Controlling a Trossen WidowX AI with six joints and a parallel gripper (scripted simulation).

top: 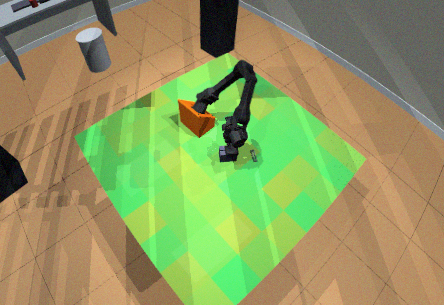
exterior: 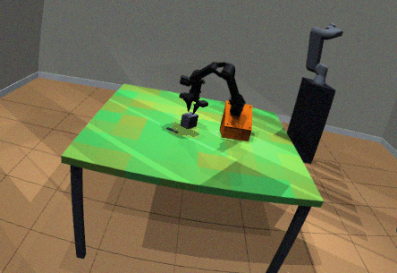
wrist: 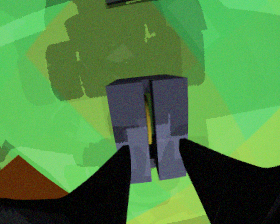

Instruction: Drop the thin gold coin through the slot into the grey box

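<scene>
The grey box (top: 227,155) (exterior: 190,121) (wrist: 126,102) stands on the table, with the narrow slot in its lid facing up. In the wrist view a thin gold strip of the coin (wrist: 150,127) shows within the slot; nothing of it is seen standing above the lid, and how deep it lies is hard to tell. My gripper (exterior: 191,111) (wrist: 155,147) is open just above the box, one fingertip on each side of the slot, with nothing between them. The dark holder (top: 254,156) (exterior: 172,130) (wrist: 125,2) lies a little away from the box, with no coin seen in it.
The orange base block (top: 196,121) (exterior: 237,128) (wrist: 23,182) of the arm stands on the green patterned table (top: 185,251) (exterior: 147,153). Behind the table is a dark pedestal (top: 218,18) (exterior: 308,122). The arm's shadow falls around the box and holder.
</scene>
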